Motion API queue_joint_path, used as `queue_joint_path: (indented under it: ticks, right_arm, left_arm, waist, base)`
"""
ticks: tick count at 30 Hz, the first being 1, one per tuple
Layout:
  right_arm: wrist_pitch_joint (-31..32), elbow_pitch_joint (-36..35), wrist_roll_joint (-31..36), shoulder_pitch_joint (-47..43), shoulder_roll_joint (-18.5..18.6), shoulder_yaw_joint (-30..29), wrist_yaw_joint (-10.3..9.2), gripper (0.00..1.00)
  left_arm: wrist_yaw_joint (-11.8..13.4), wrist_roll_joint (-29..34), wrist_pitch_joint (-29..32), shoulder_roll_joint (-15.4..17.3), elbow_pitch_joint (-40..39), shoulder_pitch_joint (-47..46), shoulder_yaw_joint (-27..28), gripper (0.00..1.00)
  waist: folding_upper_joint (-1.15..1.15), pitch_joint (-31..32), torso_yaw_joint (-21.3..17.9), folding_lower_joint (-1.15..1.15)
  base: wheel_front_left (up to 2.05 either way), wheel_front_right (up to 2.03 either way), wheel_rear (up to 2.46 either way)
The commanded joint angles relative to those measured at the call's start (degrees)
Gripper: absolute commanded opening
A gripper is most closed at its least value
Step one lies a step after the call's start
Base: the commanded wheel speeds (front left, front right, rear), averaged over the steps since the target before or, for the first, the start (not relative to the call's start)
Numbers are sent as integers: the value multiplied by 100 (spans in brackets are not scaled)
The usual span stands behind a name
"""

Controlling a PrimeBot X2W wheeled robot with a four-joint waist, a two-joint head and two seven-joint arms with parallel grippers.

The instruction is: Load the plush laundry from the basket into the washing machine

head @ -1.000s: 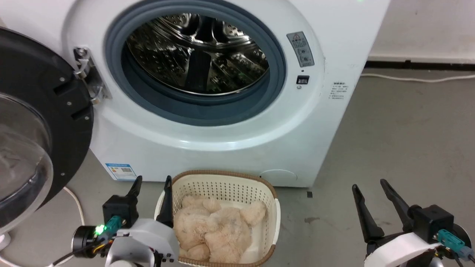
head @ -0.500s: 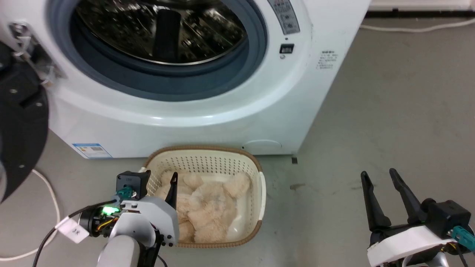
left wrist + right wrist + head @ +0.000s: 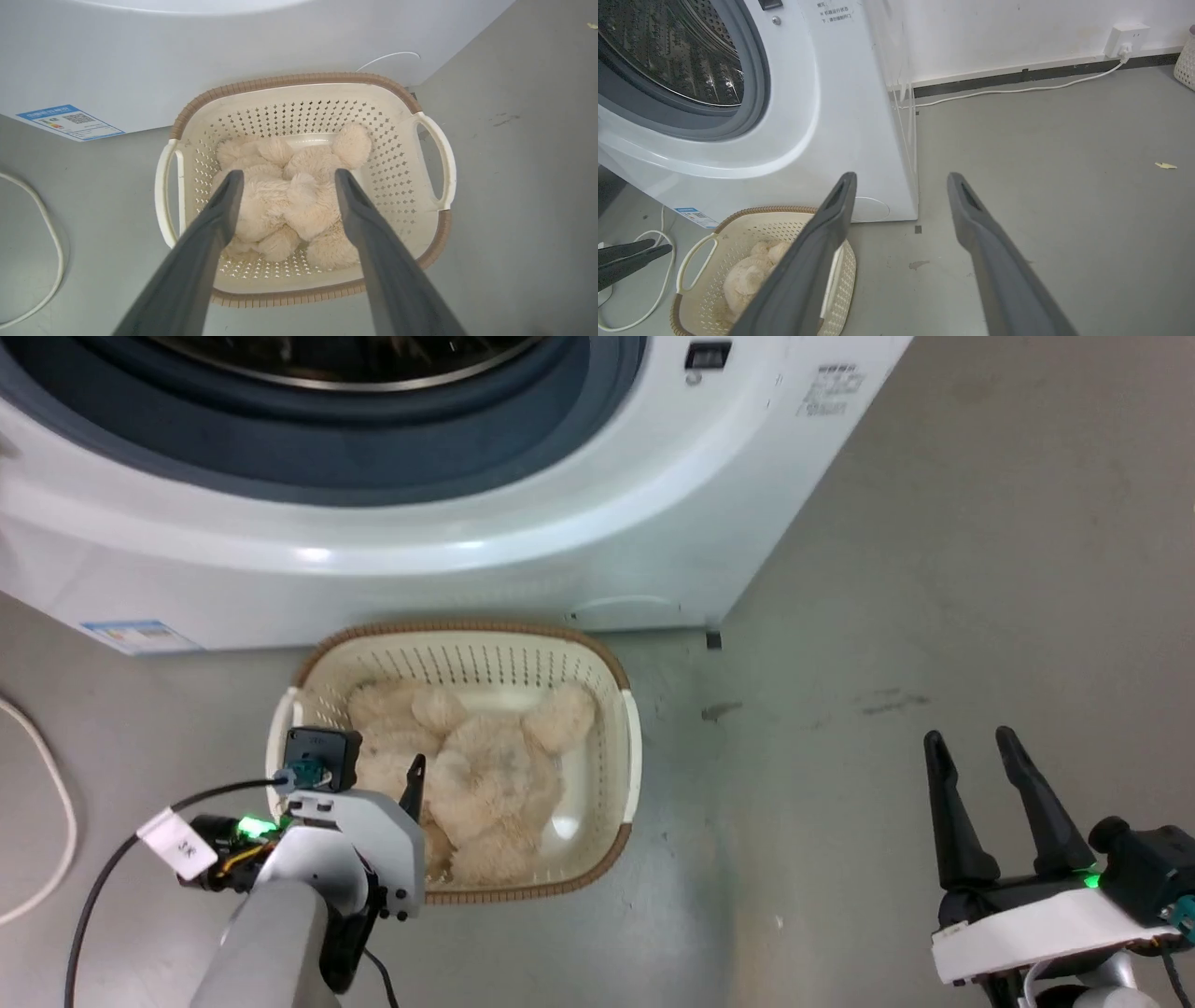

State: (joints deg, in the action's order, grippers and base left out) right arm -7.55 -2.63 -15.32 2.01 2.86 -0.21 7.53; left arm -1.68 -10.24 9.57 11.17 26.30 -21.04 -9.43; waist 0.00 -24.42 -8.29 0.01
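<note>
The jaws of the left gripper are wide open and hold nothing. Its two dark fingers point down into the basket, one on each side of the plush laundry. I cannot tell if the tips touch the fur.

The jaws of the right gripper are open too, and they hold nothing. This gripper hangs over the grey floor, well apart from the basket.

The plush laundry is a fluffy cream bear. It lies curled up inside the basket, with its round paws and ears poking out of the heap. Part of the basket's pale bottom shows beside it.

The basket sits on the floor just in front of the washing machine. Its brown rim is near the white front of the machine. In the right wrist view, the round hole of the machine shows the shiny drum inside a grey ring.

A small blue sticker is low on the machine's front. A white cable curls on the floor to the left of the basket.
</note>
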Motion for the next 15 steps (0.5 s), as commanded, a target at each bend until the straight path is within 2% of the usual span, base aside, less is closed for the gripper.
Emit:
queue_joint_path:
  ticks: [1, 15]
  right_arm:
    - [-64, -62, -83, 118, 1, -8, -2, 100]
    - [-230, -343, -416, 193, 1, -67, -2, 100]
  left_arm:
    - [-17, -45, 32, 61, 109, -176, -52, 100]
    - [-153, -77, 229, 505, 829, -969, -481, 100]
  waist:
    - [0, -219, -39, 0]
    - [0, -1276, -157, -1]
  base:
    - [0, 0, 0]
    - [0, 0, 0]
